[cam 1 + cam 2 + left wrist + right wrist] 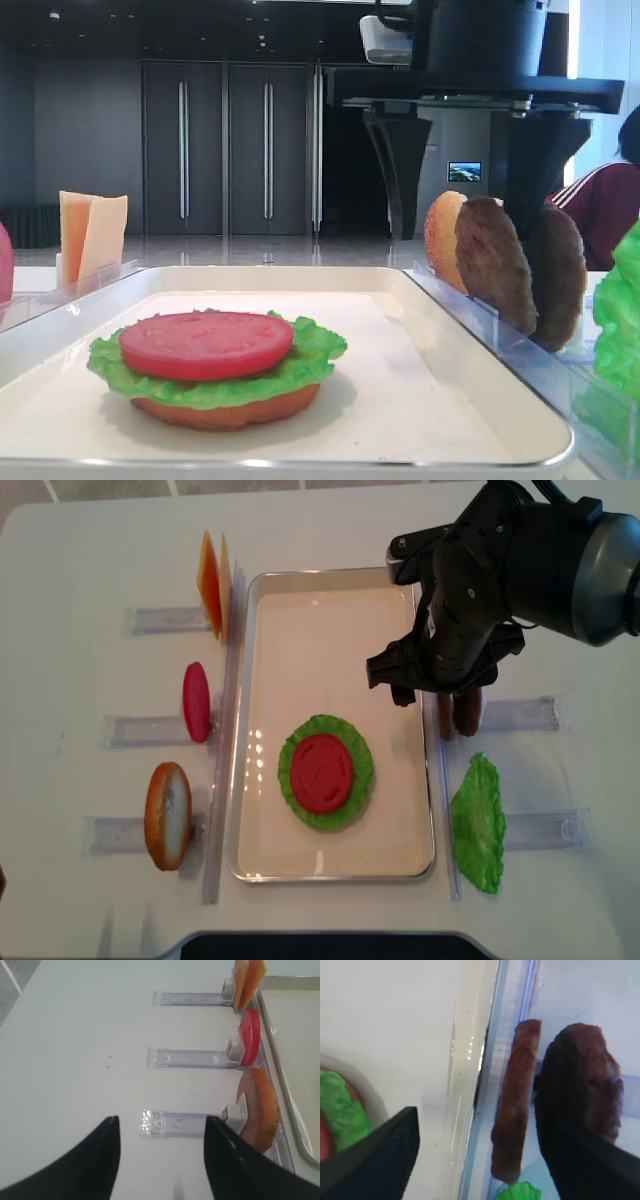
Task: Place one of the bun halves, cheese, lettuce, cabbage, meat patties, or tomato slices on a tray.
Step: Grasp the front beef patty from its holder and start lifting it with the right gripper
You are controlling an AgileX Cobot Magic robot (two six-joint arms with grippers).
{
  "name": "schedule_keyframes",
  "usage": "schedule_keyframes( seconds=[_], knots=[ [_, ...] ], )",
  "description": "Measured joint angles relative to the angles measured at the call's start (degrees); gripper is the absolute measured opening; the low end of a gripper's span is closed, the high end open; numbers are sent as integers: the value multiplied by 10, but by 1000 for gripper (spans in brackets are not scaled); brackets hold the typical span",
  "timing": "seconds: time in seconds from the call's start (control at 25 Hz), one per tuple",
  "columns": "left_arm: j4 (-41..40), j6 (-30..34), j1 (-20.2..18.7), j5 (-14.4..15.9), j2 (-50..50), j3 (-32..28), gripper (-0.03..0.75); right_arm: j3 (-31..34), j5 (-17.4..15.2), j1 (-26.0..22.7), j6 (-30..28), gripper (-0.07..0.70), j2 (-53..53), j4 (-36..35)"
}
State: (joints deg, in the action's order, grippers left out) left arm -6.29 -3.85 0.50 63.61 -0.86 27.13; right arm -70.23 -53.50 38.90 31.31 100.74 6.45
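Note:
A cream tray [330, 630] holds a stack: a flat bottom bun half [215, 412], lettuce [352, 798] and a tomato slice [322, 772]. Two meat patties stand on edge in the rack right of the tray. My right gripper [430, 695] hangs open over them. The lighter patty [515, 1105] sits between its fingers [385, 1160], apart from the left one. The darker patty [602, 1080] is partly hidden behind the right finger. My left gripper [161, 1122] is open over bare table, holding nothing, beside a domed bun half [257, 1110].
Clear racks line both sides of the tray. The left ones hold cheese [212, 585], a tomato slice [196, 702] and the bun half [168, 815]. Another lettuce leaf [478, 825] lies on the right rack, and a bun half [445, 240] stands beside the patties.

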Motion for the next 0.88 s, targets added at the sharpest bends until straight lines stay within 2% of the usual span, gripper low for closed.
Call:
schedule_keyframes(
  seconds=[0.08,0.32,0.44,0.88],
  knots=[
    [0,0,0,0,0,0,409,0,0,0,0,475,0,9],
    [0,0,0,0,0,0,409,0,0,0,-1,255,1,15],
    [0,0,0,0,0,0,409,0,0,0,-1,183,1,25],
    [0,-3,0,0,0,0,409,0,0,0,-1,163,1,30]
  ],
)
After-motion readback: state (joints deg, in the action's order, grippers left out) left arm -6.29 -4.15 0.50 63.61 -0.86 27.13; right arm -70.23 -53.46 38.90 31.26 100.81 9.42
